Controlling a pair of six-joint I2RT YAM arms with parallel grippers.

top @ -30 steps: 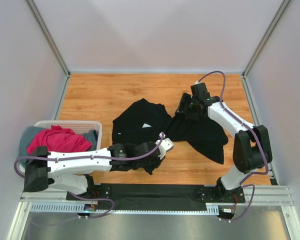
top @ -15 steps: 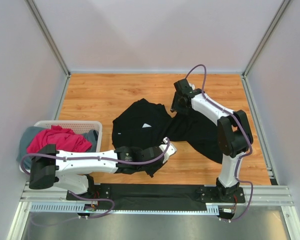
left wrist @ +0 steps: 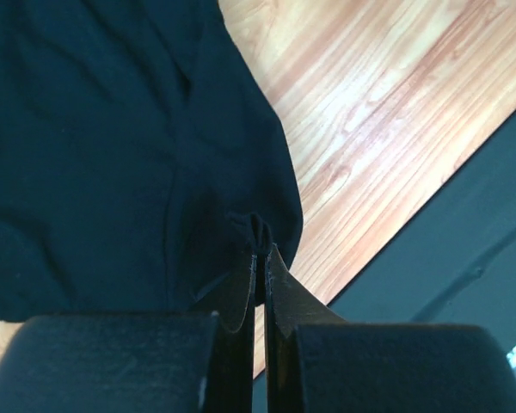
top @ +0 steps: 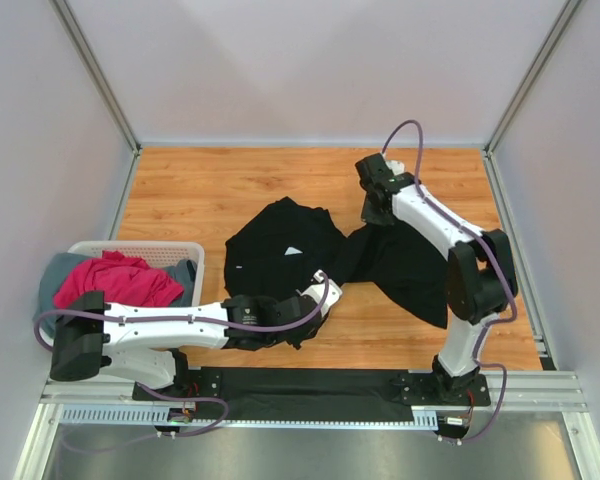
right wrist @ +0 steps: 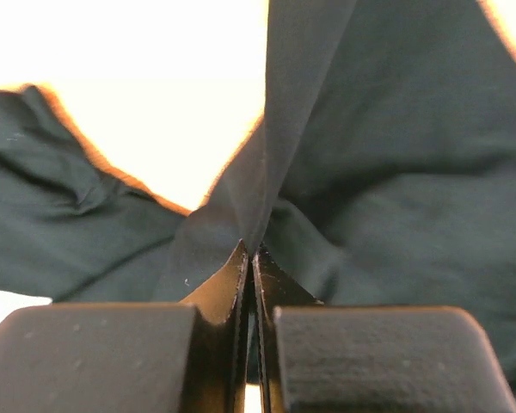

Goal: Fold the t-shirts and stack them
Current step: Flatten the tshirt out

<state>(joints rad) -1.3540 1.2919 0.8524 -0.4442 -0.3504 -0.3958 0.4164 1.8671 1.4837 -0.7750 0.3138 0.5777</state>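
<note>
A large black t-shirt [top: 280,245] lies crumpled across the middle of the wooden table [top: 190,190]. My left gripper [top: 318,292] is at its near edge, shut on a small pinch of the black cloth [left wrist: 95,146], which bunches just beyond the left gripper's tips [left wrist: 259,249]. My right gripper [top: 372,213] is at the shirt's far right part, shut on a raised fold of the black cloth [right wrist: 413,155] that rises from the right gripper's tips [right wrist: 250,251]. A magenta-pink t-shirt [top: 115,280] and a grey one [top: 52,275] lie heaped in the basket.
A white slotted basket [top: 140,246] stands at the left edge of the table, beside the left arm. A black mat [top: 310,385] runs along the near edge between the arm bases. Pale walls close in the left, right and far sides.
The right gripper has gone from open to shut on the shirt's far fold, shifting a little near that spot. The left gripper, still shut on the cloth, has drawn slightly back to the left.
</note>
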